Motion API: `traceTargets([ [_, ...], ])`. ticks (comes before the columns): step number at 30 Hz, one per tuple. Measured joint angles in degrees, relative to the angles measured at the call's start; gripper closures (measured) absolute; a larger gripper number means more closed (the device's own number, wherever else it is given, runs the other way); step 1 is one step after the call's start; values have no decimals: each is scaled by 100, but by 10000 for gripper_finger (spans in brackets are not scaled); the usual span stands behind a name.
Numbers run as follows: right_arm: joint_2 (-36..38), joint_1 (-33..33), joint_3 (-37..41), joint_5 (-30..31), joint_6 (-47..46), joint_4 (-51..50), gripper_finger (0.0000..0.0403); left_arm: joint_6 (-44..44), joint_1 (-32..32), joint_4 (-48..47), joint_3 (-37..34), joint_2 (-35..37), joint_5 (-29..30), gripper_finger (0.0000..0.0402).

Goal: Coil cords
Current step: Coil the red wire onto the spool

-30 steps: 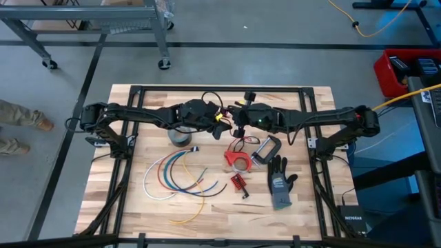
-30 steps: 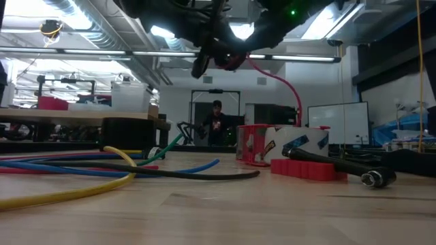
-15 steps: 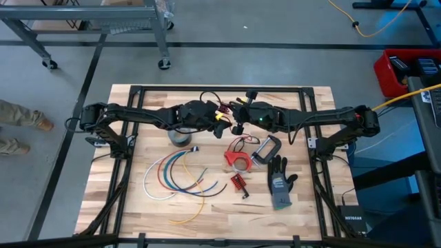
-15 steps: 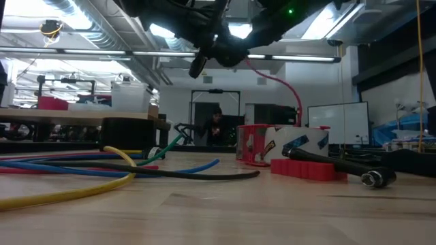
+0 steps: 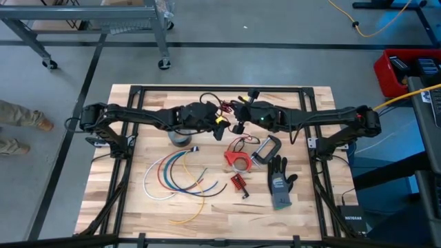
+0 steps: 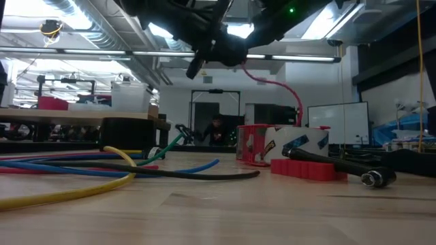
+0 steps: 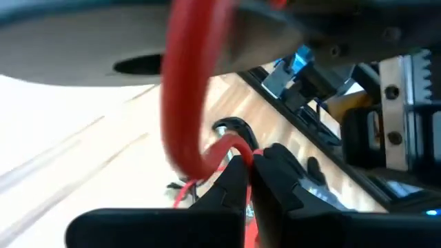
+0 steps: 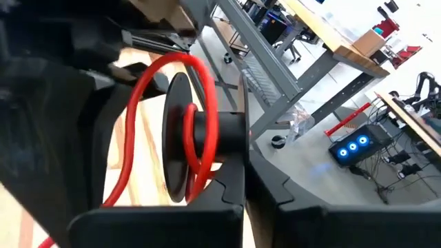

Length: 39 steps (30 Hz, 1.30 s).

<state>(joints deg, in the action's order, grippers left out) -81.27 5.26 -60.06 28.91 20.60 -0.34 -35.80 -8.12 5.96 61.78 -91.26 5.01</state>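
Thin red flexible cord (image 8: 148,120) being gripped by clenched left pincer (image 5: 218,126) and its black spool by right pincer (image 5: 238,117), raised above wooden table (image 5: 303,213).

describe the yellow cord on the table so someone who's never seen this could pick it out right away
On the wooden table, look at the fan of curved cords lying loose left of the red tape dispenser. The yellow cord is the one that runs farthest toward the table's near edge, past the white cord, blue cord and green cord.

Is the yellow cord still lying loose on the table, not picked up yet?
Yes: in the high view the yellow cord lies loose on the table with the other coloured cords, clear of both grippers.
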Motion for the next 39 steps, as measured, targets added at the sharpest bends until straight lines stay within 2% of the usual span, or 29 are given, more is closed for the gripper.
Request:
traceTargets([
  [3,128,0,3,-41,-155,-54,400,207,2,-19,0,70,186,401],
  [9,523,0,3,-629,-565,-374,400,477,-51,-309,2,374,570,401],
  [23,758,-4,3,-1928,-904,-677,400,428,-142,-851,4,466,611,401],
  [26,758,-4,3,-1911,-1020,-629,400,301,-128,-852,4,466,592,401],
  [29,758,-2,3,-1628,-1048,-500,400,262,-66,-888,4,466,585,401],
  [37,744,4,3,-1365,-1156,560,400,54,4,-717,4,394,569,401],
  [39,721,2,3,-1115,-1153,717,400,32,44,-544,4,368,572,401],
])
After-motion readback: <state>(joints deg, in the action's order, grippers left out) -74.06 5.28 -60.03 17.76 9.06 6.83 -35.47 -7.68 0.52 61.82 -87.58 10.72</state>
